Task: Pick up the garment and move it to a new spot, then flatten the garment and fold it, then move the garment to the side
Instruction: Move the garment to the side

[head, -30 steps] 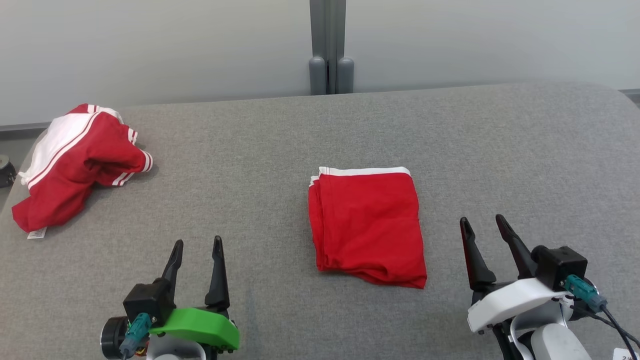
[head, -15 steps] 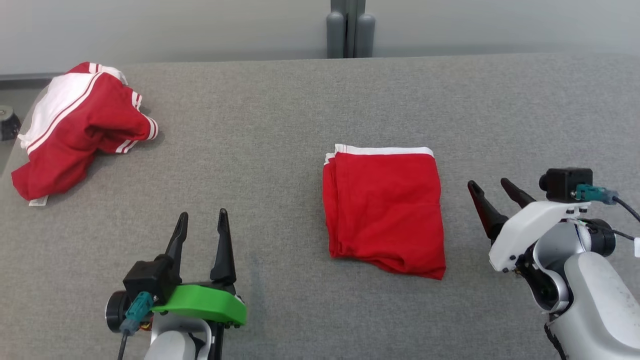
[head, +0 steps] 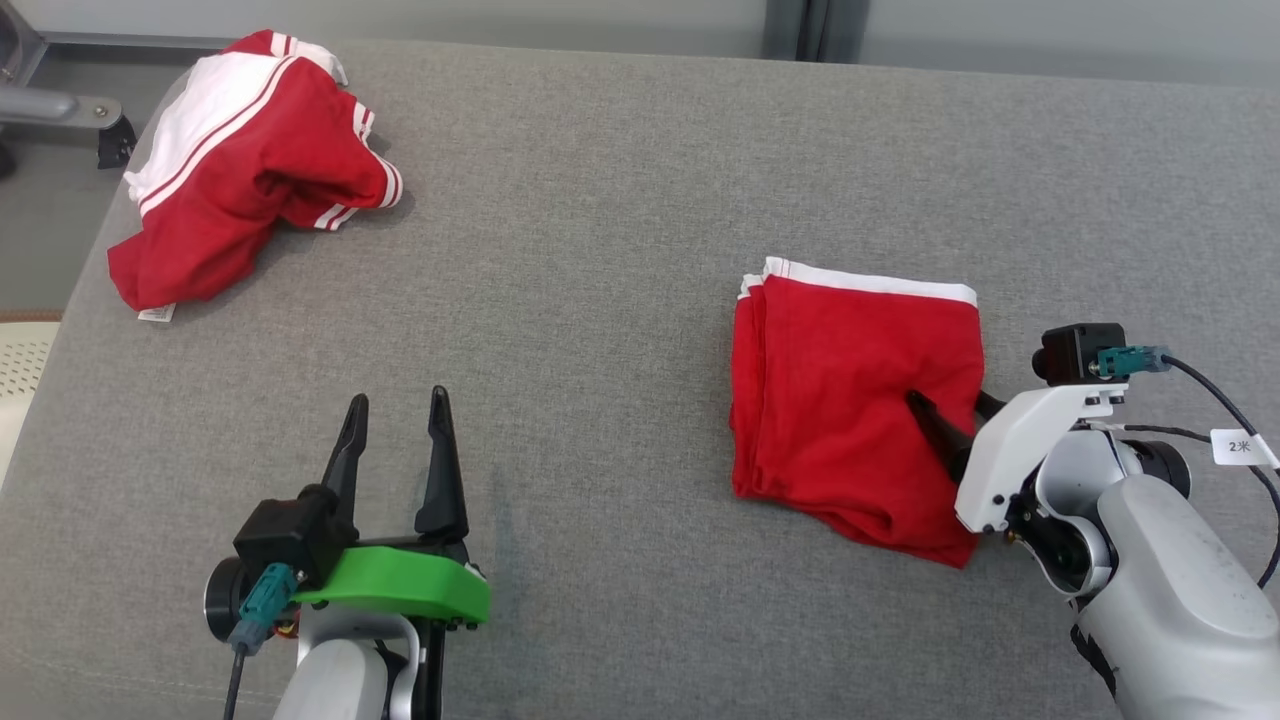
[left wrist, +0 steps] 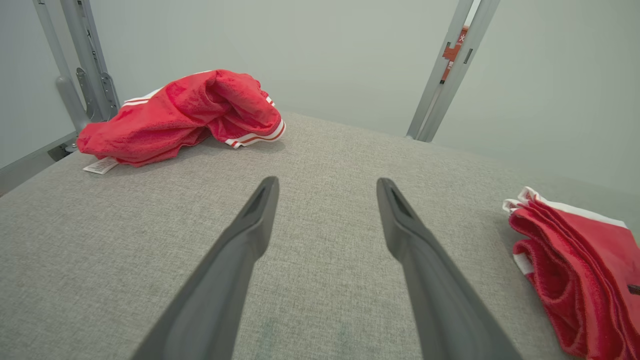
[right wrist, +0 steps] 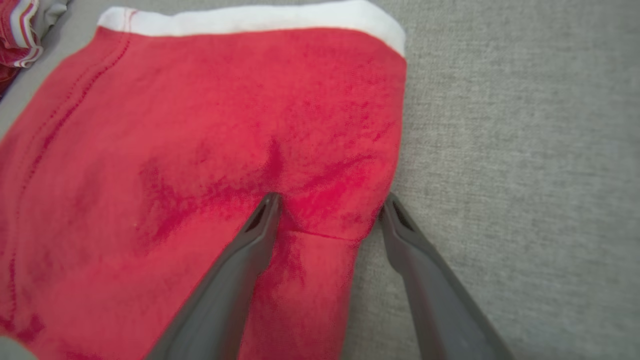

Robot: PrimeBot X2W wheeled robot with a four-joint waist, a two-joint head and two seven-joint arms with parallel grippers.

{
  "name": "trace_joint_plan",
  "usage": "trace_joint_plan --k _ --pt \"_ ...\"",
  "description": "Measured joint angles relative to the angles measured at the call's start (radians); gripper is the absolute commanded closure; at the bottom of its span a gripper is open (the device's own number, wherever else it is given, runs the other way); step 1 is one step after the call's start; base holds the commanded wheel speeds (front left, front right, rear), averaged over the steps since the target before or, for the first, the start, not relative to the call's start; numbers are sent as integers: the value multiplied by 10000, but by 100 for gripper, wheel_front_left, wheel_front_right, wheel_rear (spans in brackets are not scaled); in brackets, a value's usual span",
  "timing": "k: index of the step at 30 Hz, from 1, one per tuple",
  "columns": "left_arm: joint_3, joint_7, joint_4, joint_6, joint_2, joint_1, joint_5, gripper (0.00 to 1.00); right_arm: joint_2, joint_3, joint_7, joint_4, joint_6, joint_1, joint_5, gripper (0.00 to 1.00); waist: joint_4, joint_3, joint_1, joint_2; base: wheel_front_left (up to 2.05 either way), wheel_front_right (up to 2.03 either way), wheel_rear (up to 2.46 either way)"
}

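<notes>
The garment (head: 840,400) is red with a white band along its far edge. It lies folded into a rough square at the right of the grey padded table (head: 600,250). My right gripper (head: 947,400) is open and straddles its right edge. In the right wrist view the garment (right wrist: 200,125) dimples where one finger presses on it. There the right gripper (right wrist: 331,197) has its other finger on the table just beside the hem. My left gripper (head: 398,398) is open over bare table at the front left. In the left wrist view the left gripper (left wrist: 327,181) holds nothing, and the garment (left wrist: 575,255) lies at the right.
A second red garment with white stripes (head: 240,170) lies crumpled at the table's far left corner, also as a heap (left wrist: 185,112) in the left wrist view. A grey metal post (head: 810,25) stands behind the far edge. The table's left edge drops to floor.
The head camera has tilted down and turned, shifting the whole picture. My right gripper has come in from the right onto the folded garment's right edge. The left gripper stays put.
</notes>
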Motion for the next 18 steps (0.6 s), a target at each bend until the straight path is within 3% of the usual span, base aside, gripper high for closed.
trace_joint_plan --k 1,2,3,5,6,11,18 --pt "27 0 -21 6 0 0 0 0 -19 73 -10 73 0 -62 29 0 44 43 0 0 0 0 0" --pt "59 0 -46 12 0 0 2 0 -35 142 -29 148 0 -139 77 13 70 87 0 0 0 0 0" --pt "77 0 -71 25 0 0 6 0 -63 203 -58 186 0 -188 98 47 76 117 0 0 0 0 0" --pt "128 0 -125 40 2 0 52 0 -98 349 -194 261 0 -304 167 74 21 164 0 0 0 0 0" --pt "142 0 -146 40 0 1 73 0 -105 410 -280 276 0 -350 174 100 -21 176 0 0 0 0 0" --pt "232 0 -270 -8 -2 -4 301 0 -320 729 -652 245 10 -612 226 100 -468 238 0 0 0 0 0" --pt "199 0 -445 -207 -4 -169 731 0 -1116 723 -1062 96 8 -1080 77 100 -1533 418 0 0 0 0 0"
